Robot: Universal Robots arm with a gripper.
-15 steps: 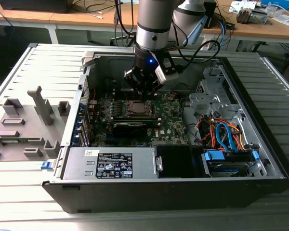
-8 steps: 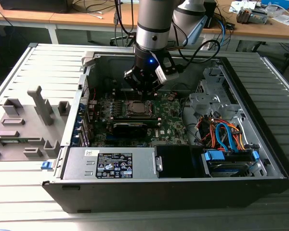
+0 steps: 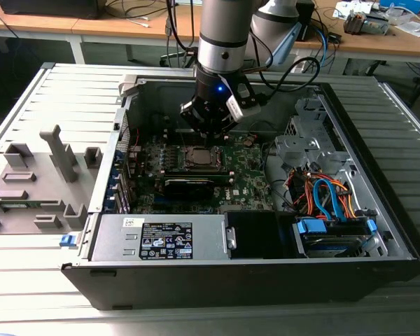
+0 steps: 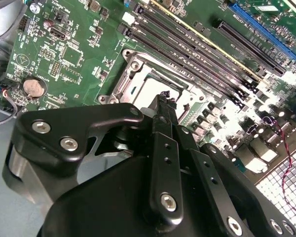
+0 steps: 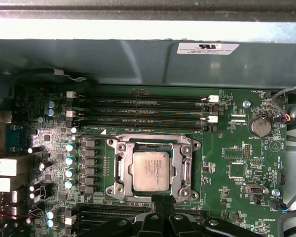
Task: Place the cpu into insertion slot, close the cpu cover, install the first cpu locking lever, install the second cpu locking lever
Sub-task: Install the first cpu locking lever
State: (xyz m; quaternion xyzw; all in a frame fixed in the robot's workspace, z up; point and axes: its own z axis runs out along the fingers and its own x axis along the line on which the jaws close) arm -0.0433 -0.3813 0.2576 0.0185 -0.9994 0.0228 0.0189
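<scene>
Exterior view: open pc case (image 3: 266, 252) lying flat on a ribbed grey table (image 3: 49, 273), wooden desks (image 3: 112, 28) with cables behind. Grey plastic fixtures (image 3: 38, 178) parked off to the exterior view's left. Arm reaching down inside, gripper (image 3: 208, 134) hanging just above the socket on the green motherboard (image 3: 248, 182).

Second wrist view: black fingers (image 4: 164, 163) pressed together, gripping nothing, tips right over the cpu cover (image 4: 133, 74).

First wrist view: cpu (image 5: 151, 171) already seated in the slot, silver top showing through the cover's square opening, cover lying flat around it. Coin battery (image 5: 260, 126) well apart.
</scene>
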